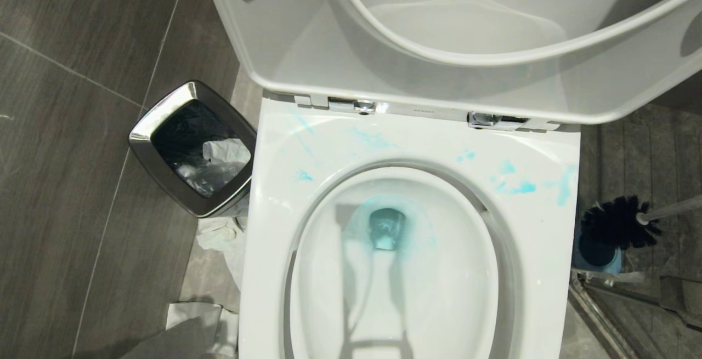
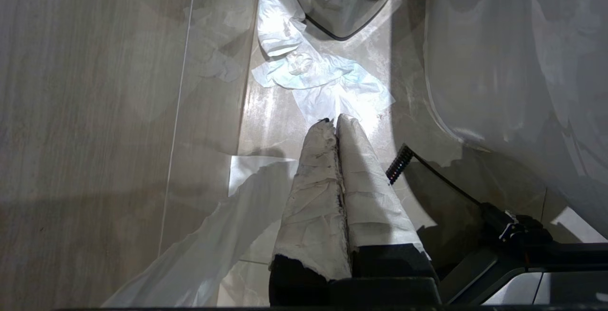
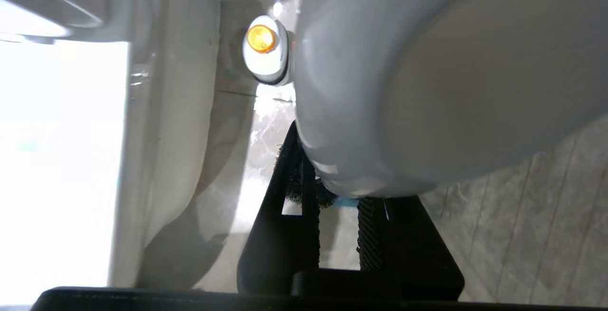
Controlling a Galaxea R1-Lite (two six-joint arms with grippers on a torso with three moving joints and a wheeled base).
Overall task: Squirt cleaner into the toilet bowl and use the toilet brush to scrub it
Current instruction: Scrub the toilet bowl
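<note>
My right gripper (image 3: 332,235) jaws pinch the toilet brush (image 1: 620,222) handle, head at three o'clock of the toilet bowl (image 1: 406,271), ready to scrub; left jaws pressed together.

light: bright overhead | glare: floor (image 3: 57,135) blown out | blur: handle (image 3: 451,78) unfocused

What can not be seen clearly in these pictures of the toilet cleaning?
- The right gripper: outside the head view; the toilet brush handle is cut off by the right edge.
- Its grip: right wrist view, covered by the handle's rounded end.
- The cleaner: right wrist view, only the orange cap end shows; the handle hides the label.
</note>
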